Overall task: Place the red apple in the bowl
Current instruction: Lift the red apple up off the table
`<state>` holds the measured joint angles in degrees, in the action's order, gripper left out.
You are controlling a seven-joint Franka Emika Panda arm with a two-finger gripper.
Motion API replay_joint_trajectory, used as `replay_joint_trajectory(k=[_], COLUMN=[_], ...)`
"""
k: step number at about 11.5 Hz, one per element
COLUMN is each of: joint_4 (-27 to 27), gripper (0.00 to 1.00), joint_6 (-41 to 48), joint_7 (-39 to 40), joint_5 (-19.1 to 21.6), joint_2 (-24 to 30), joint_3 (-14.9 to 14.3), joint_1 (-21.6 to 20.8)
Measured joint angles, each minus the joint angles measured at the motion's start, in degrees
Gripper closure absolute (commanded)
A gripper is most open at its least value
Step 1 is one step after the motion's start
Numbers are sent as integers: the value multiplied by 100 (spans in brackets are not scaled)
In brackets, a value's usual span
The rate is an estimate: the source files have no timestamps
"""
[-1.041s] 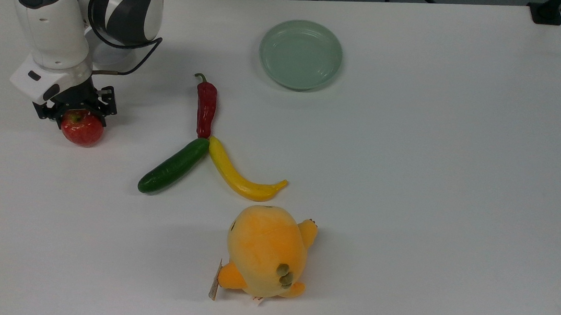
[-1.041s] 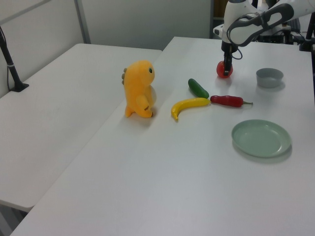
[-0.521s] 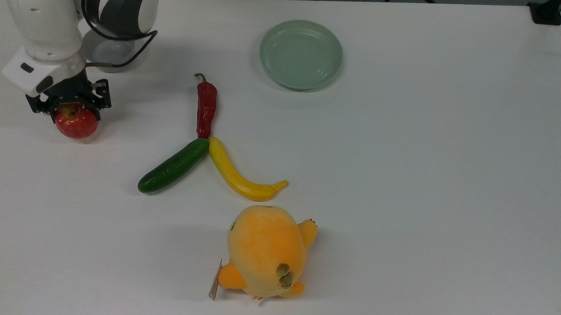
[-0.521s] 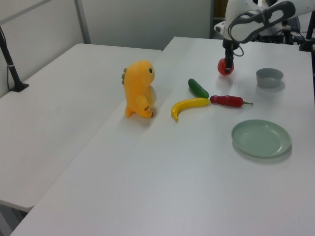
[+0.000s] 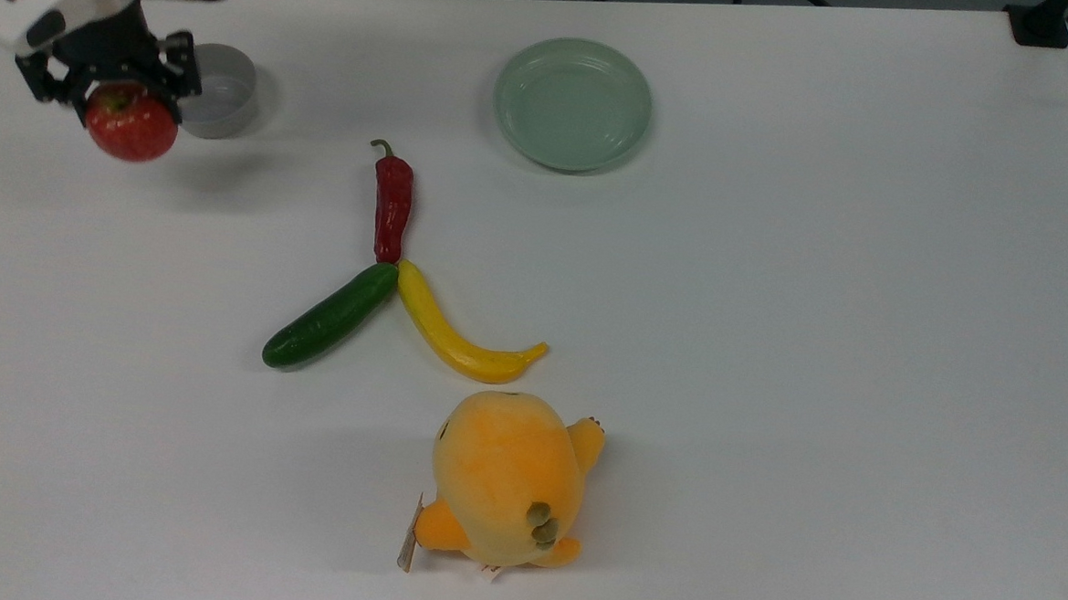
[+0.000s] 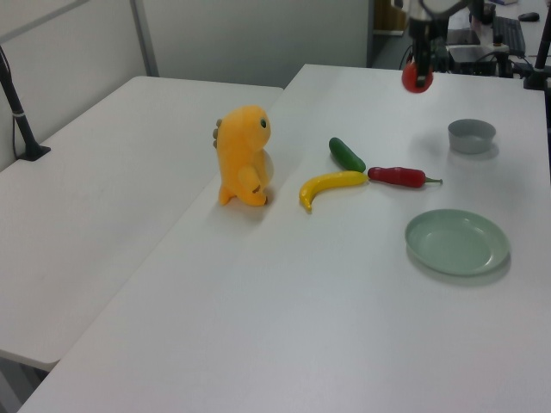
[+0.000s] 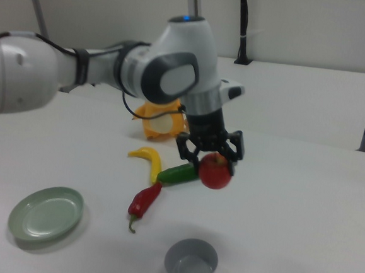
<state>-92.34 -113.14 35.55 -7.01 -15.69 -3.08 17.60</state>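
**Red apple held high beside the grey bowl**

Red and speckled, the red apple (image 5: 132, 122) hangs from the gripper (image 5: 107, 72), whose black fingers are clamped onto its upper half, well clear of the white counter (image 5: 769, 349). In the top view the bowl (image 5: 220, 90) sits just to the gripper's right, its rim partly hidden behind the black fingers; the right view instead shows the bowl (image 7: 190, 263) whole, below and slightly left of the apple (image 7: 215, 171), with open air between them. The left view places the apple (image 6: 417, 77) above and to the left of the bowl (image 6: 472, 135).

A second ago the apple still rested on the counter; since then the arm has lifted it and carried it toward the bowl, and the arm's white body, which covered the bowl in the top view, has cleared off it.

The bowl is round, straight-walled, dull grey like metal. Further right of the gripper in the top view lie a glossy green cucumber (image 5: 330, 316), a wrinkled red chili (image 5: 392, 203) and a smooth curved banana (image 5: 459, 333), their ends meeting. Beyond them are a fuzzy orange plush toy (image 5: 506, 480) and a shallow, ridged pale green plate (image 5: 573, 104).
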Motion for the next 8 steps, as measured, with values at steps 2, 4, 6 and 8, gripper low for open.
replay_joint_trajectory(k=[2, 4, 6, 8], joint_4=[-3, -14, -64, -385], gripper=[64, 64, 64, 61], joint_6=[773, 1481, 1969, 2044], joint_7=[0, 0, 0, -10], joint_5=[9, 9, 9, 9], joint_2=[437, 773, 966, 1062], joint_3=[8, 9, -38, -173], joint_1=[-55, -76, -68, -44])
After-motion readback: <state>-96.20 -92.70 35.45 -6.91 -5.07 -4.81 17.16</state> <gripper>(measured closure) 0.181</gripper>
